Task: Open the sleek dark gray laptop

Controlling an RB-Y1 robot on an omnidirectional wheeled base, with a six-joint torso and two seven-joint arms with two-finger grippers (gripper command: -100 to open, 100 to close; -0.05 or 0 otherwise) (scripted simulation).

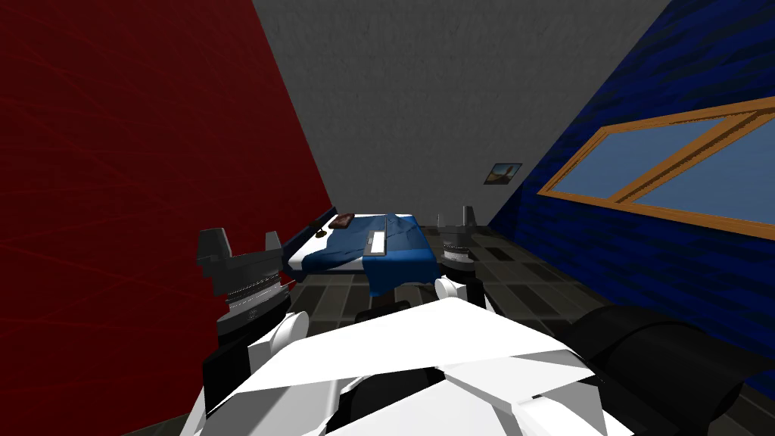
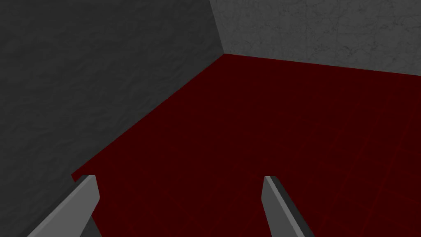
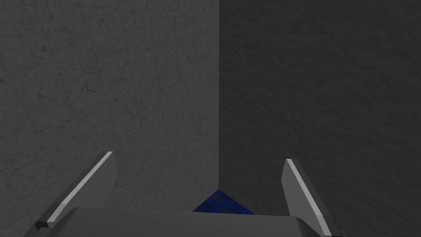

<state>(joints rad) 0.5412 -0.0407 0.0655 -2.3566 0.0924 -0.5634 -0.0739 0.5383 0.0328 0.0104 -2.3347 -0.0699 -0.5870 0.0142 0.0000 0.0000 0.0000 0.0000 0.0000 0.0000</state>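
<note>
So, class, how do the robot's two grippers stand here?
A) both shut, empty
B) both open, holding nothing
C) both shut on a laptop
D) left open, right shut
B: the wrist views show the left gripper and the right gripper with fingers spread wide, nothing between them.

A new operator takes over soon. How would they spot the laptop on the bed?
Find the blue-covered bed beside the red wall. The laptop lies at the bed's near edge, dark grey with a white panel, unlike the small brown thing nearer the head end.
</note>
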